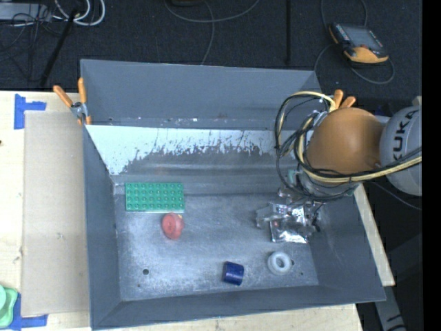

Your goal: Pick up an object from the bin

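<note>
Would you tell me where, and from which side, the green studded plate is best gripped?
Probably across its short width, coming straight down from above. The green plate lies flat, studs up, on the bin floor at the left rear, and its two long edges are straight and parallel. The pink lump sits close in front of its right half, so grip the left half to stay clear of it.
</note>
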### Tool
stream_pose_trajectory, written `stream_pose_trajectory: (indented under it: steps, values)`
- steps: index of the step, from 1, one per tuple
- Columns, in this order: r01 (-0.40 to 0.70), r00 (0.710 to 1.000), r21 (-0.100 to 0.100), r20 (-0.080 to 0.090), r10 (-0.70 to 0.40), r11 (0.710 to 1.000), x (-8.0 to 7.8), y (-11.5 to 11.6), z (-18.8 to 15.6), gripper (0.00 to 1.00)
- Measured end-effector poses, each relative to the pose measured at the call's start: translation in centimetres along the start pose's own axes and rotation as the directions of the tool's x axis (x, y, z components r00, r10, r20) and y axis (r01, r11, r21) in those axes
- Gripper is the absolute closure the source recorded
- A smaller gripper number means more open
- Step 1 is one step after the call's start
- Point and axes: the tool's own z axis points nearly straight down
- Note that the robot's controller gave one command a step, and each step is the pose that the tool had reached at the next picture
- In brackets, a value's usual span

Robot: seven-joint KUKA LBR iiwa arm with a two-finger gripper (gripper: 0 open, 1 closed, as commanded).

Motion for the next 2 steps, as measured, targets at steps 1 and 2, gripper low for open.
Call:
stream_pose_trajectory:
  steps: [1,2]
  values:
    - [-0.006,1.000,0.001,0.002,0.006,1.000,0.0,-0.1,-0.1,1.00]
    - [0.025,1.000,0.006,-0.001,-0.025,1.000,0.2,4.8,-11.4,1.00]
